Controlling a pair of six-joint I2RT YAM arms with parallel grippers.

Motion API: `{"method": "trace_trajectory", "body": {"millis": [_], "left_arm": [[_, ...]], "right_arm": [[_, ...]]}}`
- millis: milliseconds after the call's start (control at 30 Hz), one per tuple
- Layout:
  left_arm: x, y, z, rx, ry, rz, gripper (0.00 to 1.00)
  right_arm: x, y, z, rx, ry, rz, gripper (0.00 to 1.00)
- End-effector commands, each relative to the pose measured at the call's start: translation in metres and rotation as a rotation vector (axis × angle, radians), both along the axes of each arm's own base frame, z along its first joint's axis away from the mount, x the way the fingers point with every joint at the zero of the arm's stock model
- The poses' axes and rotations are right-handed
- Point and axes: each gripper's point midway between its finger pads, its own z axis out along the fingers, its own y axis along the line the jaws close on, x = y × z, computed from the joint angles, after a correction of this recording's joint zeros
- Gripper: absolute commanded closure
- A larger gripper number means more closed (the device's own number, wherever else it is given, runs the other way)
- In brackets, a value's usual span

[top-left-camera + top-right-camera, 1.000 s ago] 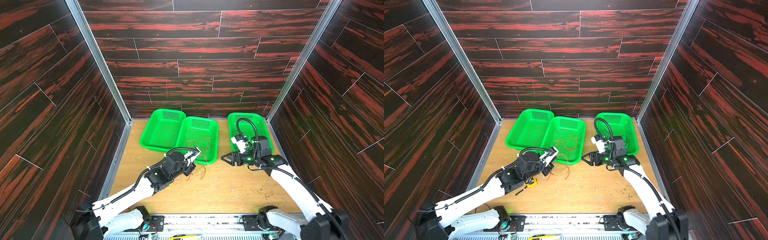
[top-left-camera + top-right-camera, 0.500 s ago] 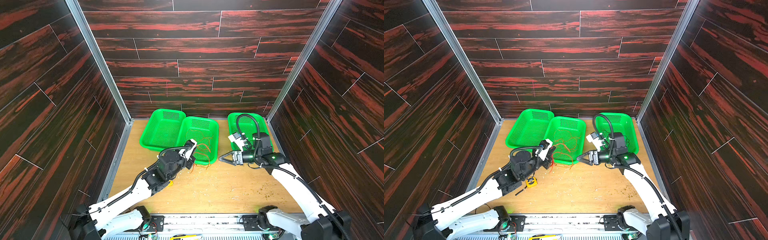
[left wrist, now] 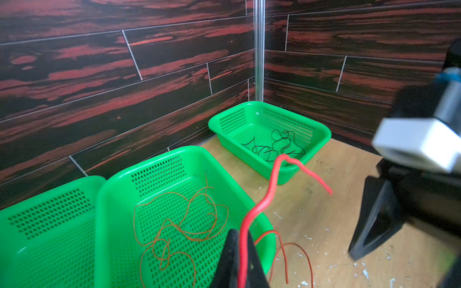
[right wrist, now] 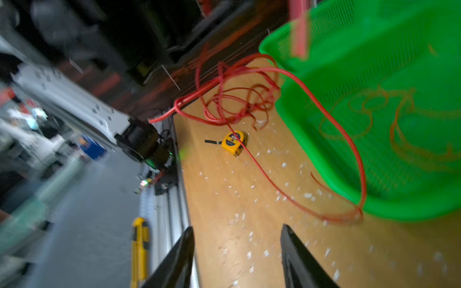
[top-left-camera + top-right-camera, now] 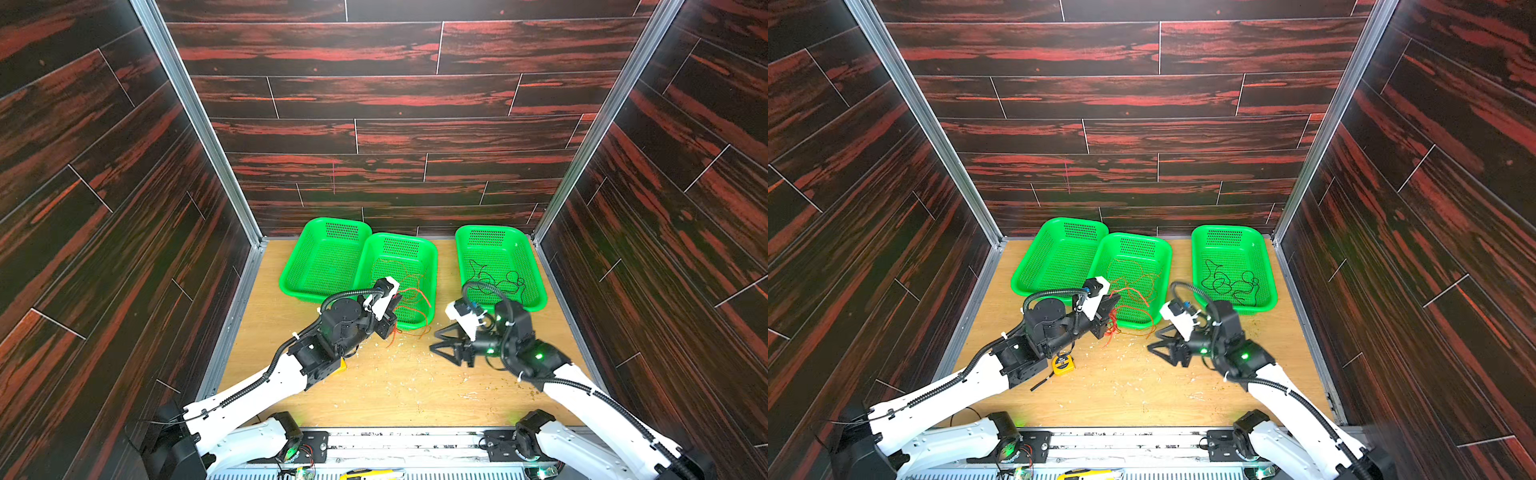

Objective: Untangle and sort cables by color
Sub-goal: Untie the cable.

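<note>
w/ left pincer (image 3: 241,239) pinching the red cable (image 3: 270,189), our spread, empty right pincer (image 4: 237,227) now sits nearer the front edge, rdy to help untangle.

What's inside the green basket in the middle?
Thin orange cables lie looped in the middle basket. A red cable, pinched in the left hand, hangs at its near rim. In both top views that hand hides the near corner.

We are seeing only a yellow corner of the tape measure (image 5: 342,365) peeking from behind the left arm (image 5: 289,374) in a top view; the right wrist view is smearing the red cable (image 4: 178,104) and cropping the fingers of the right gripper (image 4: 237,226).
</note>
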Motion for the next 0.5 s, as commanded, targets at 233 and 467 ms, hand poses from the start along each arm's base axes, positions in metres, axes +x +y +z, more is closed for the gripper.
{"method": "trace_trajectory", "body": {"millis": [233,467], "left_arm": [[-0.008,-0.01,0.022,-0.054,0.008,-0.066,1.0],[-0.012,-0.012,0.021,-0.049,0.022,-0.089,1.0]], "right_arm": [[0.035,0.043,0.001,-0.108,-0.382,-0.03,0.48],[0.045,0.057,-0.003,-0.137,-0.459,-0.038,0.51]]}}
